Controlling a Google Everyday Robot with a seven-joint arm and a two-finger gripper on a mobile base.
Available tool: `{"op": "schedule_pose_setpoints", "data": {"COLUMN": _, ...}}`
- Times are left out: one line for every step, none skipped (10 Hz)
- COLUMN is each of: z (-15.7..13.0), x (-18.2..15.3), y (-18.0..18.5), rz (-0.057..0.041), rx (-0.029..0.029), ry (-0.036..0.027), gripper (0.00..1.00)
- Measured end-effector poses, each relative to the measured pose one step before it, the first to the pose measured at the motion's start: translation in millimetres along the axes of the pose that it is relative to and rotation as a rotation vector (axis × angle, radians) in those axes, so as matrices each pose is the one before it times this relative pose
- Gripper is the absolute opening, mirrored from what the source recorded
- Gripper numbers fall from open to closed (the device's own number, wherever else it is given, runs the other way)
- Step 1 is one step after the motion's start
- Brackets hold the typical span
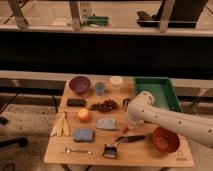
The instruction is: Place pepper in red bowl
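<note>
The pepper lies on the wooden table just right of centre-front, and only a small red bit of it shows below my arm. My gripper hangs at the end of the white arm, directly over the pepper and close to it. The arm hides most of the gripper. The red bowl stands empty at the front right, to the right of the pepper.
A purple bowl, a blue cup and a white cup stand at the back, a green tray at the back right. An orange, bananas, a grey cloth, a blue sponge, a spoon and a black-handled brush lie nearby.
</note>
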Motion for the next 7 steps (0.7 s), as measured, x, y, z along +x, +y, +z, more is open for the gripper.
{"op": "schedule_pose_setpoints", "data": {"z": -13.41, "x": -3.42, "y": -0.34, "rz": -0.00718, "rx": 0.02361, "ry": 0.00863, "gripper": 0.0}}
{"op": "schedule_pose_setpoints", "data": {"z": -14.4, "x": -1.77, "y": 0.05, "rz": -0.00365, "rx": 0.02088, "ry": 0.00706, "gripper": 0.0}}
{"op": "schedule_pose_setpoints", "data": {"z": -22.53, "x": -6.88, "y": -3.79, "rz": 0.00144, "rx": 0.0205, "ry": -0.00532, "gripper": 0.0}}
{"op": "schedule_pose_setpoints", "data": {"z": -16.7, "x": -4.66, "y": -3.39, "rz": 0.00279, "rx": 0.01285, "ry": -0.00499, "gripper": 0.0}}
{"op": "schedule_pose_setpoints", "data": {"z": -17.04, "x": -2.17, "y": -1.38, "rz": 0.00494, "rx": 0.01015, "ry": 0.00059, "gripper": 0.0}}
{"op": "schedule_pose_setpoints", "data": {"z": -26.44, "x": -0.93, "y": -3.9, "rz": 0.01573, "rx": 0.02478, "ry": -0.00143, "gripper": 0.0}}
{"op": "schedule_pose_setpoints", "data": {"z": -19.36, "x": 6.36, "y": -4.77, "rz": 0.02622, "rx": 0.02533, "ry": 0.00018, "gripper": 0.0}}
